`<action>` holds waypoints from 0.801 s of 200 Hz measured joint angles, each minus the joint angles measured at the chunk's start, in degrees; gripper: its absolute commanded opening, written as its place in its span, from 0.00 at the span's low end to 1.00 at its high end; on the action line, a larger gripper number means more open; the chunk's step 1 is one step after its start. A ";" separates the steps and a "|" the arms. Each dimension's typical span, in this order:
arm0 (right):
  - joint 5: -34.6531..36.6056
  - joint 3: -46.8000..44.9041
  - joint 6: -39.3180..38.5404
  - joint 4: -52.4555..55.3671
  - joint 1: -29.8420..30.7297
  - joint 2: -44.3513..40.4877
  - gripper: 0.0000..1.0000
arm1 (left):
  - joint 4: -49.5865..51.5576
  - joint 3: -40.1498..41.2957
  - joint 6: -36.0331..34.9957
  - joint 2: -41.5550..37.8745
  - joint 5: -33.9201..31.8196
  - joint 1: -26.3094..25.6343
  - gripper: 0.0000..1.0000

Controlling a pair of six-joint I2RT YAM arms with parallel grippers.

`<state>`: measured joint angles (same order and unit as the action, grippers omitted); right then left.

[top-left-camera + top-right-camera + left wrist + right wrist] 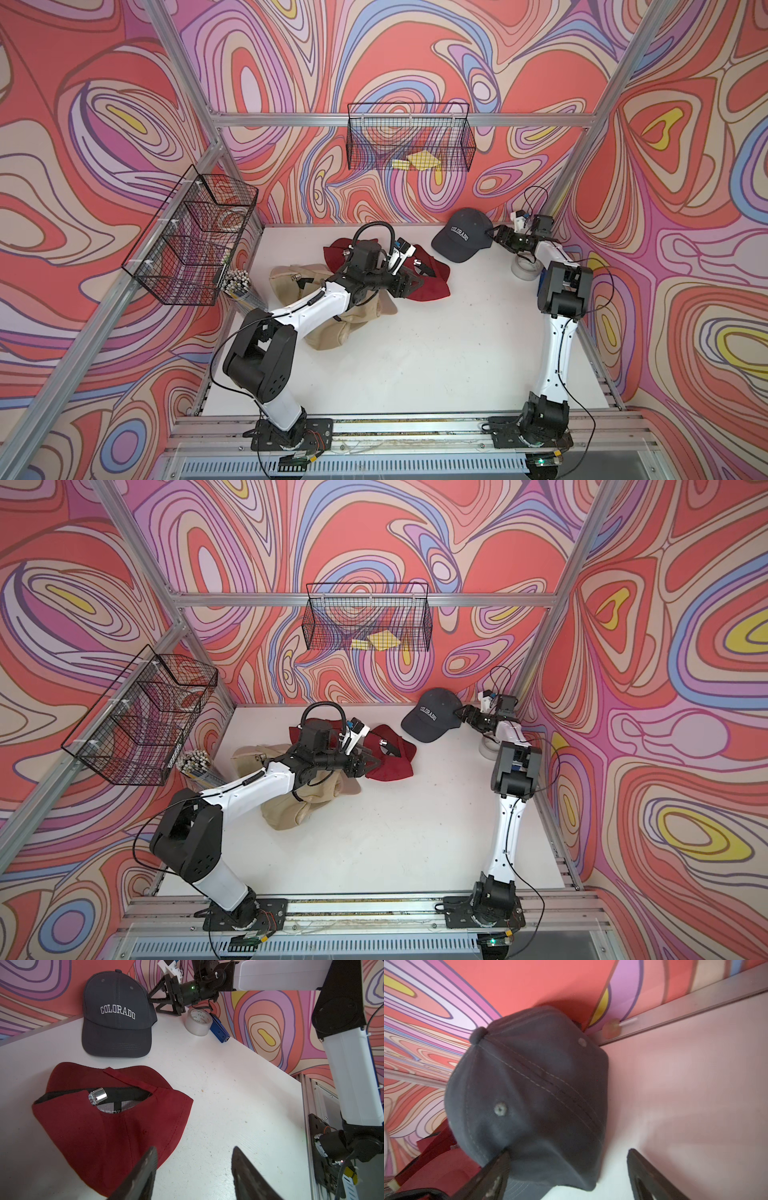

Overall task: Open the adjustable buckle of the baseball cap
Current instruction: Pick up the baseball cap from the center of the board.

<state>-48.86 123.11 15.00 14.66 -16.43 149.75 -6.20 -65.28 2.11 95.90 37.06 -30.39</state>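
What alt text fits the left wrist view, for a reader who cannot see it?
A dark red cap lies on a white table, its rear opening and silver buckle facing the camera, with the open left tool at its edge. Beyond it are a grey COLORADO cap, the right tool beside it, and a tape roll.

Navy cap (529,1088) soft with blur in the right wrist view, brim cut by the frame edge; its buckle hidden in every view. Beige cap (332,336) largely under the left arm (307,303). Tape roll (521,268) half behind the right arm (557,345). Left gripper (194,1149) fingers run off frame. Red cap (108,1126) inner label unreadable
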 measured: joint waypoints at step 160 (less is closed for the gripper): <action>-16.50 -10.64 14.86 -27.89 3.78 -0.07 0.00 | 0.48 -1.01 -1.07 2.21 -0.07 0.00 0.58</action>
<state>-65.36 112.46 29.87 -13.23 -12.64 149.69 -5.72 -66.28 1.04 98.10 36.99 -30.39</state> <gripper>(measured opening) 0.042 0.580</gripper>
